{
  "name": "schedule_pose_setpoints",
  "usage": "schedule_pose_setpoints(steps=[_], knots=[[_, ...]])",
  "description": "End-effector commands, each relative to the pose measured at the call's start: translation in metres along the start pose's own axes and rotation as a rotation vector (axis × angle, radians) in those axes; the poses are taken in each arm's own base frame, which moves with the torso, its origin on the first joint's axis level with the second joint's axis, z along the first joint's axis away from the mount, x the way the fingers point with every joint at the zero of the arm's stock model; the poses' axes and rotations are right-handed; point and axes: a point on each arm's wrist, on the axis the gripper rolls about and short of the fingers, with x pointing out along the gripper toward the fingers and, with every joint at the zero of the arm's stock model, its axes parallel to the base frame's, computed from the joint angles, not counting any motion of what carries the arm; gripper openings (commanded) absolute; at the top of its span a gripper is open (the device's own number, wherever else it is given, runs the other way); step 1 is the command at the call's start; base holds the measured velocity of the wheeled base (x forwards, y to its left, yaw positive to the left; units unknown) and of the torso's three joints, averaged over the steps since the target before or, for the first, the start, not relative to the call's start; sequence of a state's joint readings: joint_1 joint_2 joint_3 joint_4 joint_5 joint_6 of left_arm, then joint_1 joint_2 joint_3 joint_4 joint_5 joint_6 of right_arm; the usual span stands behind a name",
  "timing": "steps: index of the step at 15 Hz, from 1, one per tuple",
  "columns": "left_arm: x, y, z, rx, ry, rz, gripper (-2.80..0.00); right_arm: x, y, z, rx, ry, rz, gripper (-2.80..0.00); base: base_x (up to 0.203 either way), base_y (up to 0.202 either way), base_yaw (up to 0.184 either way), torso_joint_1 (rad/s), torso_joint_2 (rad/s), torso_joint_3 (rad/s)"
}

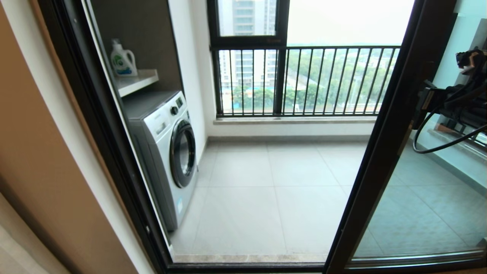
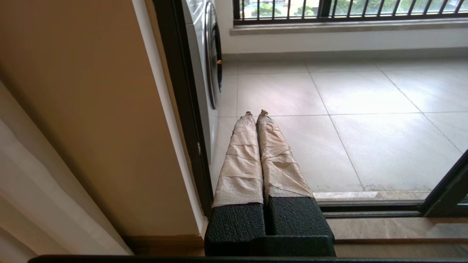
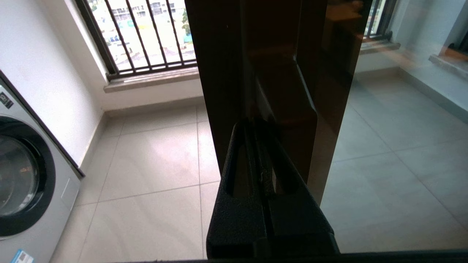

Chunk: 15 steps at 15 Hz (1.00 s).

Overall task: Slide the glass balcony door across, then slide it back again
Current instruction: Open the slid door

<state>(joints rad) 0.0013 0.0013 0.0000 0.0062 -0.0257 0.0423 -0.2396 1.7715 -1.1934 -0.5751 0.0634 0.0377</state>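
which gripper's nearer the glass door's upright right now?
Right. The right gripper is at the glass door upright, by its handle. The left gripper hangs low near the washing machine side, clear of the door.

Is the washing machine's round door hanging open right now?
No. The washing machine has its round door shut flush against its front panel in the head view.

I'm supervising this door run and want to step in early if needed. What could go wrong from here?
1. The right gripper is shut and pressed against the glass balcony door upright, apparently not hooked on anything; it may slip off when pushing.
2. A loose cable hangs from the right arm close to the frame and might snag as the door slides.
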Motion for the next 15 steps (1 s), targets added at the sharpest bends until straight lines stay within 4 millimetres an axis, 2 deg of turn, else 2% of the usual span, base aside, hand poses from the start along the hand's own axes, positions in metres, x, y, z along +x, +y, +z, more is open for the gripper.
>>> schedule_pose_setpoints(steps=[1, 4, 15], knots=[[0.0, 0.0, 0.0, 0.001, 0.002, 0.0, -2.8, 0.004, -0.014, -0.003, -0.008, -0.023, -0.043, -2.8, 0.0, 0.0, 0.0, 0.0, 0.0, 0.0], [0.0, 0.0, 0.0, 0.001, 0.002, 0.0, -2.8, 0.004, -0.029, -0.005, -0.012, -0.024, -0.082, -2.8, 0.0, 0.0, 0.0, 0.0, 0.0, 0.0], [0.0, 0.0, 0.0, 0.001, 0.002, 0.001, -2.8, 0.002, -0.056, -0.008, -0.009, -0.012, -0.13, -2.8, 0.0, 0.0, 0.0, 0.0, 0.0, 0.0]])
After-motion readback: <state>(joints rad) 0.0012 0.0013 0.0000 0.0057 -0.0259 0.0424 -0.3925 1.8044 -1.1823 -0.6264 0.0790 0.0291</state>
